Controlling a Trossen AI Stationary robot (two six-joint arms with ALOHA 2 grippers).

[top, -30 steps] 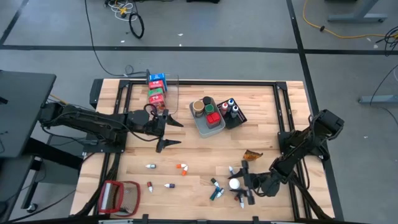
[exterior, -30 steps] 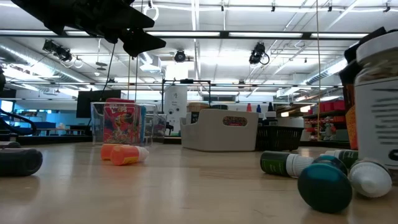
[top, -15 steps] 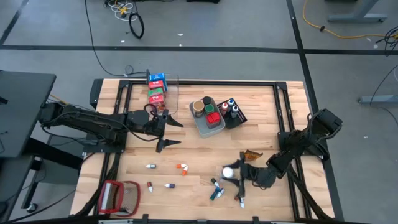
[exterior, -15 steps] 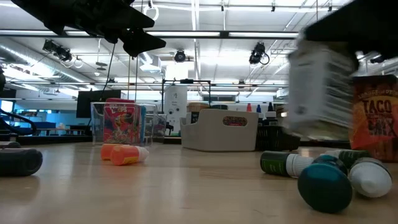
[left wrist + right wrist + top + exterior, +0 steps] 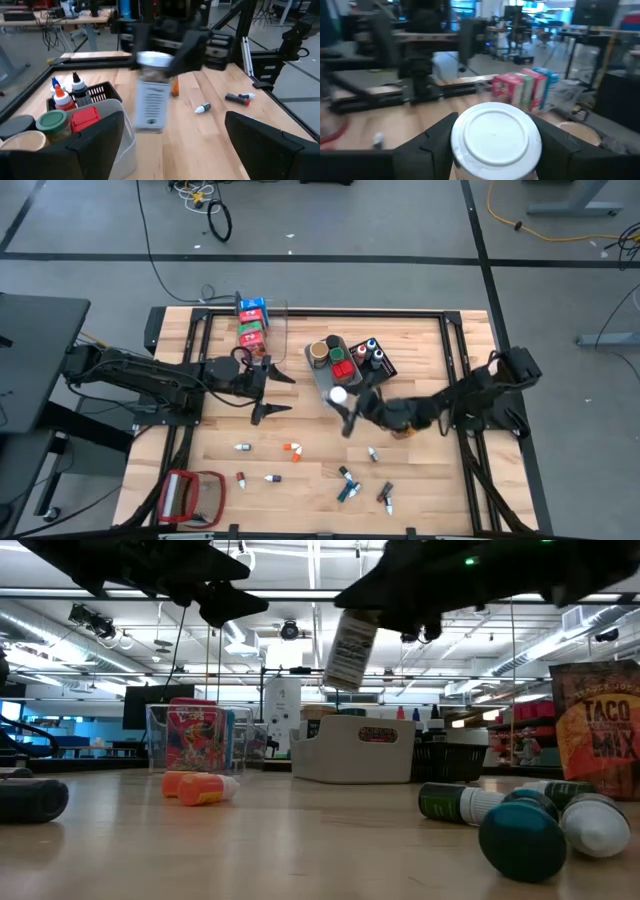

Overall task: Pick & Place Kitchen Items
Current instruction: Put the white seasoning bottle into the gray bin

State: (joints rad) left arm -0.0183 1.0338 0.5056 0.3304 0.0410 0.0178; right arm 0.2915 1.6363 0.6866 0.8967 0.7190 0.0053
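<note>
Right gripper [image 5: 345, 408] clamps a white-lidded jar [image 5: 338, 395], holding it in the air above the table [image 5: 420, 480], just beside the near edge of the grey bin [image 5: 322, 378]; in the low view the jar [image 5: 350, 650] hangs tilted, label outward, well above the tabletop; in the right wrist view its white lid [image 5: 495, 137] sits between the two dark fingers [image 5: 432, 145]; left gripper [image 5: 272, 393] hovers with fingers spread wide and nothing between them, over the table's left half, near the clear bin [image 5: 275, 320]; the clear bin holds a row of blue, red and green cartons [image 5: 251, 323]; the grey bin holds a tan-lidded jar [image 5: 318, 352], a green-lidded jar [image 5: 336, 354] and a red carton [image 5: 343, 370]; the black bin [image 5: 385, 370], touching the grey one on its right, holds small bottles [image 5: 370, 352] with coloured caps, upright; a taco mix packet [image 5: 598, 735] stands at the right in the low view; loose small bottles lie on the near part of the table, two of them orange and lying together, several others in clusters, touching each other [image 5: 346, 484]; a red-framed flat object [image 5: 192, 495] lies at the near left corner.
</note>
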